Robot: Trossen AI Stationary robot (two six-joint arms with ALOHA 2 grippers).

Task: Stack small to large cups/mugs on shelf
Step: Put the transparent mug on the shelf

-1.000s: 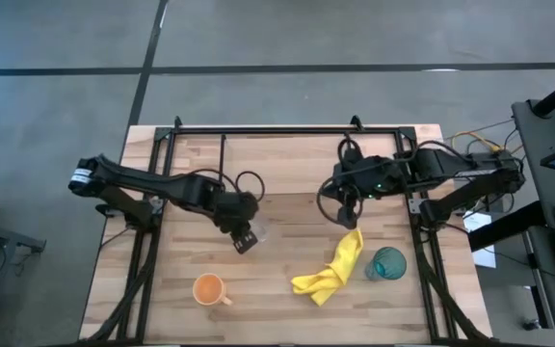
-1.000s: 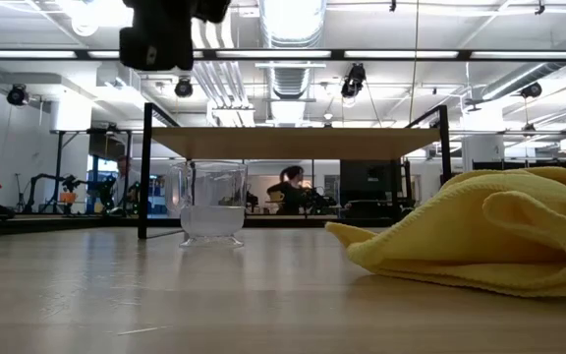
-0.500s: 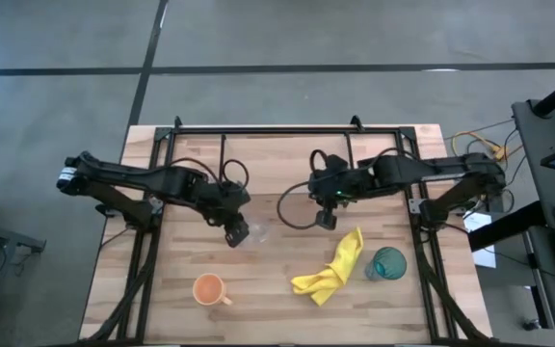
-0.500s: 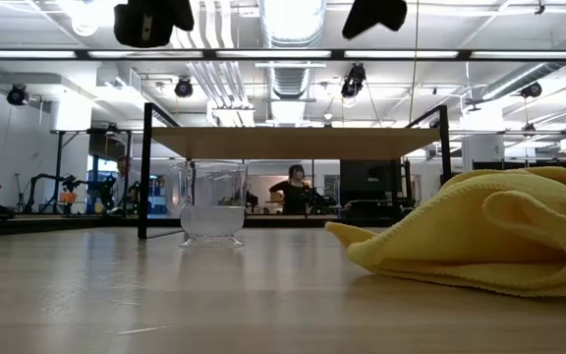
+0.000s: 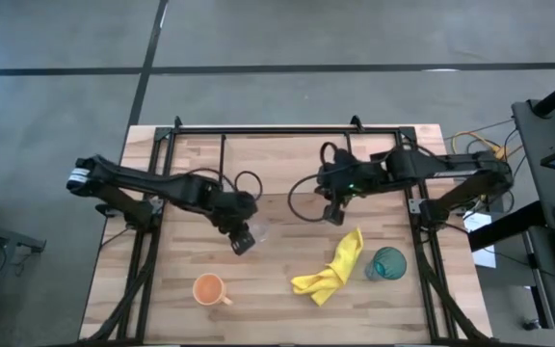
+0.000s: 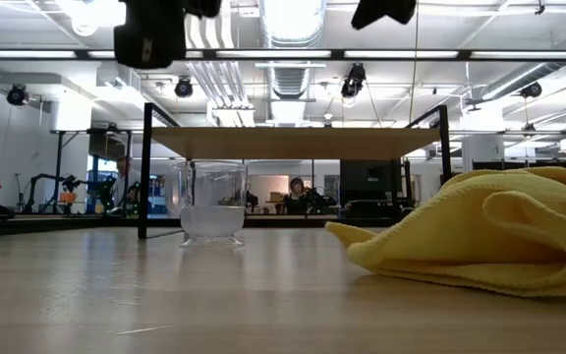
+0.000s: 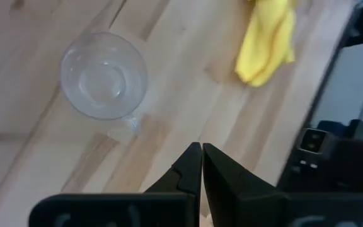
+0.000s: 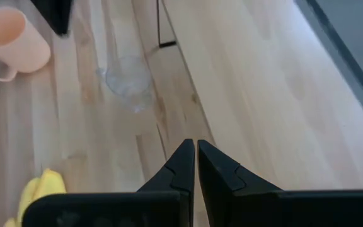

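The small clear glass cup (image 5: 258, 231) stands upright on its base on the tabletop, in front of the shelf (image 6: 293, 143); it also shows in the left wrist view (image 7: 104, 75) and the right wrist view (image 8: 128, 79). The orange mug (image 5: 210, 288) stands near the front left. The teal tumbler (image 5: 387, 263) stands at the front right. My left gripper (image 7: 201, 151) (image 5: 242, 241) is shut and empty, in the air just left of the glass cup. My right gripper (image 8: 195, 148) is shut and empty, in the air right of the cup (image 5: 333, 214).
A crumpled yellow cloth (image 5: 333, 270) lies on the table between the glass cup and the tumbler and fills the right of the low view (image 6: 480, 231). The shelf's black rod legs (image 6: 145, 167) stand just behind the glass cup. Black frame rails run along both table sides.
My right gripper has moved toward the table's left edge, closer to the glass cup, and now shows at the top of the low view. My left gripper rose a little toward the far left, then came back down beside the cup. The cups have kept still.
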